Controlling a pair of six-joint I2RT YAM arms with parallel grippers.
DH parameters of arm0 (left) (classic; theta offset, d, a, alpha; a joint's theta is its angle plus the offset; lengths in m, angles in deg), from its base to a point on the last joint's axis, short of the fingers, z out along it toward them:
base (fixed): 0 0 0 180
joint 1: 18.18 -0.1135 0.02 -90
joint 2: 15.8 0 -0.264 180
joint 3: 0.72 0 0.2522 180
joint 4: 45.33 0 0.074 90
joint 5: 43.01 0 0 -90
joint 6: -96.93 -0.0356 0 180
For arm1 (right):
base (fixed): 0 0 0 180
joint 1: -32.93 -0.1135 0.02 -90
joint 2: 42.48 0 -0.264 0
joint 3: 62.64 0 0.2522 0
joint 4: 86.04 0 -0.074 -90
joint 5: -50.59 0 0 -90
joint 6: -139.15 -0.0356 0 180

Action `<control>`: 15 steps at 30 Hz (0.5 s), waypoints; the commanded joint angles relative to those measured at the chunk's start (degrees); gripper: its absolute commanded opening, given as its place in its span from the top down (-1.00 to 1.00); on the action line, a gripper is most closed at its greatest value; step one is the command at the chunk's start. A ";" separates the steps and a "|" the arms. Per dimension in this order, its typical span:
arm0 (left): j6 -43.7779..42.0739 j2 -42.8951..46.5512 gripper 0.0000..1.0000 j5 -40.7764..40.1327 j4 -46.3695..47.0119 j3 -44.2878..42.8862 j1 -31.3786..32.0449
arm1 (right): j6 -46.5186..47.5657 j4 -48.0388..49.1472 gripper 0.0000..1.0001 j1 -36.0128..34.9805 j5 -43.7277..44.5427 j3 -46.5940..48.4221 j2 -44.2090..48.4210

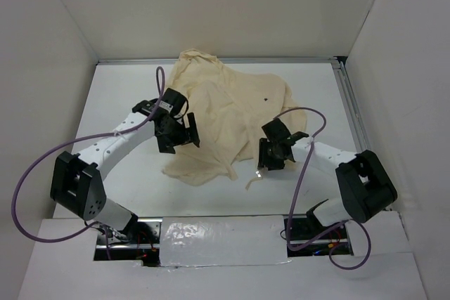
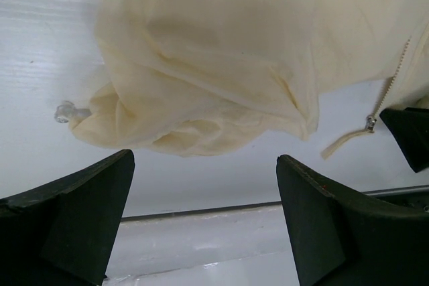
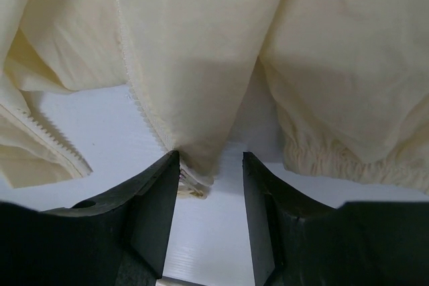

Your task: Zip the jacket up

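The cream jacket (image 1: 232,114) lies crumpled on the white table, open at the front. My left gripper (image 1: 184,138) hovers at its left lower edge. In the left wrist view its fingers stand wide open (image 2: 204,165) with only table between them, and the jacket (image 2: 234,51) is beyond, with the zipper pull (image 2: 369,123) hanging at the right. My right gripper (image 1: 271,159) is at the jacket's lower hem. In the right wrist view a bottom corner of the jacket (image 3: 201,51), where the zipper teeth (image 3: 131,78) end, sits between its jaws (image 3: 210,159). The corner touches the left finger, with a gap to the right one.
White walls enclose the table on three sides, with a metal rail (image 1: 349,110) along the right edge. A taped strip (image 1: 211,233) marks the near edge between the arm bases. Purple cables (image 1: 28,173) loop off both arms. An elastic cuff (image 3: 322,159) lies right of my right gripper.
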 commanded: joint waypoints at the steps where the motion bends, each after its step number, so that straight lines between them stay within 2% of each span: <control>1: -2.05 1.80 -0.99 3.11 3.58 0.17 0.79 | 1.01 3.76 0.01 -0.66 -2.03 -0.45 -0.86; 8: -1.70 0.31 -0.98 2.32 2.78 -0.36 1.40 | 1.62 6.30 0.04 -2.69 -3.97 -2.21 -0.51; 9: -1.70 0.22 -0.98 2.49 3.22 -0.19 1.40 | 1.54 6.40 0.17 -3.04 -3.62 -2.12 -0.42; 14: -1.61 -0.13 -0.99 2.23 2.79 -0.80 2.02 | -0.21 5.00 0.36 -3.83 -0.81 -0.46 -2.70; 15: -1.35 -0.13 -0.99 1.97 2.52 -0.71 2.19 | -0.75 4.21 0.51 -4.18 0.07 -0.11 -3.23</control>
